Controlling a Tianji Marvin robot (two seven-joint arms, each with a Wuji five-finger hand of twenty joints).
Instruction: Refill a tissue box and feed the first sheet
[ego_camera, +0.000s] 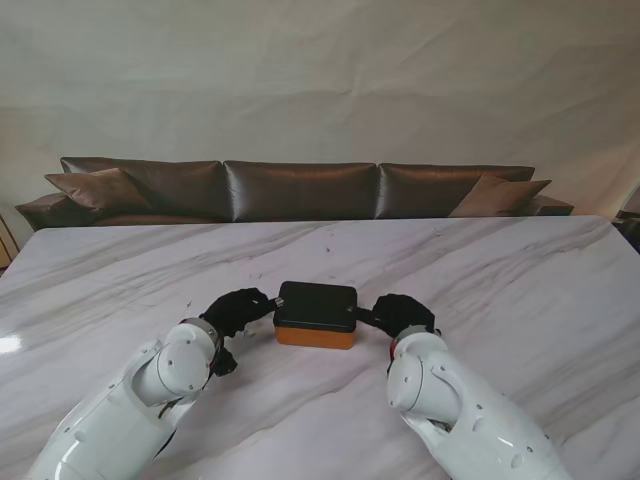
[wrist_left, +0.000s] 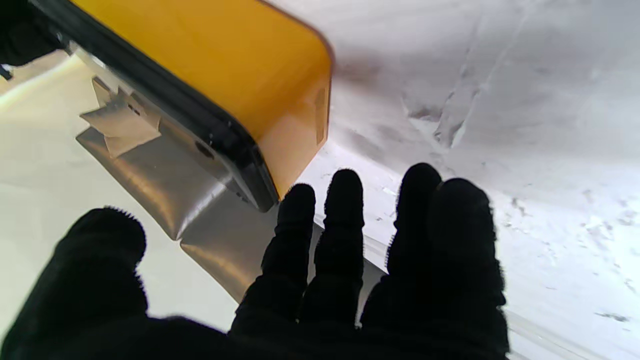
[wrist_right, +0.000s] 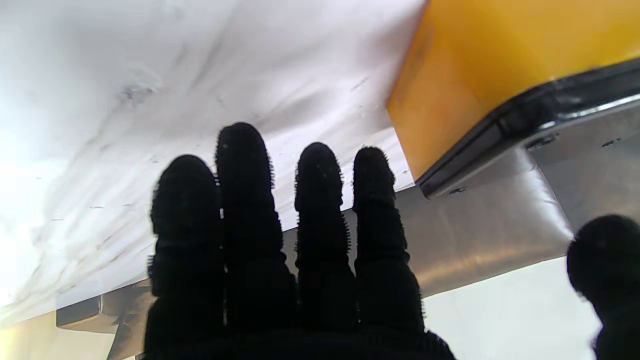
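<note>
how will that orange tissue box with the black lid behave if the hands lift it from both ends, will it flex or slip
The tissue box looks rigid with a hard, glossy shell, so probably no flex. That smooth finish may slide against the left hand and right hand. It sits low and wide, so tipping seems unlikely.

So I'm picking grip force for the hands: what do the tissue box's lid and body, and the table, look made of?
The lid looks like dark glossy hard plastic; its rim catches light in the wrist views. The body is smooth, matte orange-yellow with rounded corners, probably plastic, possibly lacquered wood. The table looks like polished white marble with grey veins and soft reflections; stone or a printed laminate, I cannot tell.
</note>
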